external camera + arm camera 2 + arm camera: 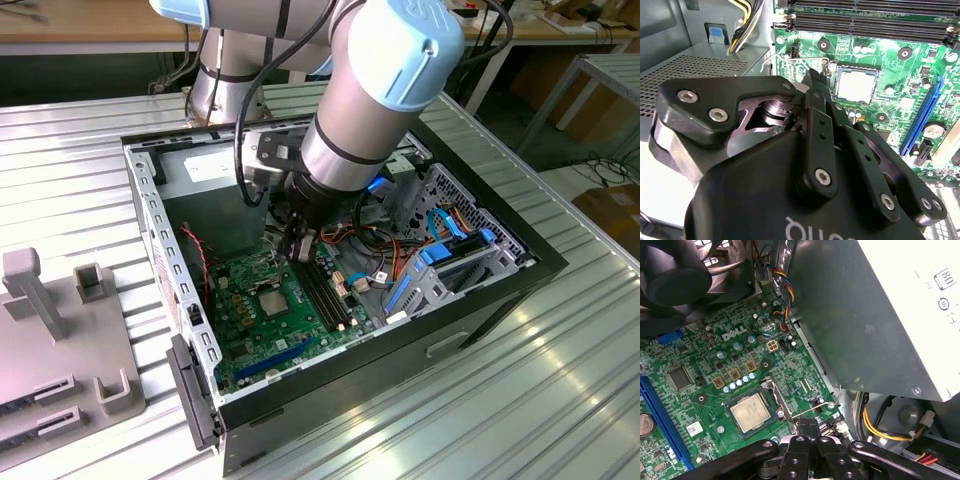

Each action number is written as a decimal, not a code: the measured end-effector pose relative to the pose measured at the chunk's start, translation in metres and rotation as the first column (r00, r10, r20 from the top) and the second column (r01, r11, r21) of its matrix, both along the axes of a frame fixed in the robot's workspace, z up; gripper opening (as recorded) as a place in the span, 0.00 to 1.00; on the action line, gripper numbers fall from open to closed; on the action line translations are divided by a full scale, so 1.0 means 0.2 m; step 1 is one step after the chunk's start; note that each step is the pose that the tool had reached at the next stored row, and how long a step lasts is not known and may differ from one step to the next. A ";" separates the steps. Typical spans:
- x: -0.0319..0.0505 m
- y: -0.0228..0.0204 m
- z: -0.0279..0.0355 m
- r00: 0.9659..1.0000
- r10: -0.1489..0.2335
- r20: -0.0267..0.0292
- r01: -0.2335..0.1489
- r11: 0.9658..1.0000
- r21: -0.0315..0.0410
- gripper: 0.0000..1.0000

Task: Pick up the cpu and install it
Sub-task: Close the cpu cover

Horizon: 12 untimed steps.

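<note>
Cpu (751,412), a small flat silver square chip, is sitting in its socket on the green motherboard (705,365) at lower left of the first wrist view, just beside the black gripper (807,427), whose fingers are pinching together empty.

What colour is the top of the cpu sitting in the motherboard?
Silvery grey, pale metal. The cpu shows best in the first wrist view.

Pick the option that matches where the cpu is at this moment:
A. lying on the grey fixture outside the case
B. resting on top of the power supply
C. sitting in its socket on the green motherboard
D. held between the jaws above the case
C: in both wrist views the cpu lies flat inside its socket frame on the motherboard, while the gripper sits beside it at the socket's wire lever, its jaws together and not on the chip.
</note>
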<state>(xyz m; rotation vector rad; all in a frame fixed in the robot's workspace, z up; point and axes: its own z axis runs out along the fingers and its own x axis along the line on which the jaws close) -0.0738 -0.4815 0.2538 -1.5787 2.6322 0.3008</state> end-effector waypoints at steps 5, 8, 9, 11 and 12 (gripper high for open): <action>0.000 -0.007 0.000 1.000 0.000 0.000 0.000 1.000 0.000 0.11; 0.000 -0.010 0.000 1.000 0.000 0.000 0.000 1.000 0.000 0.11; 0.000 -0.012 0.000 1.000 0.000 0.000 0.000 1.000 0.000 0.11; 0.000 -0.015 0.000 1.000 0.000 0.000 0.000 1.000 0.000 0.11; 0.000 -0.015 0.000 1.000 0.000 0.000 0.000 1.000 0.000 0.11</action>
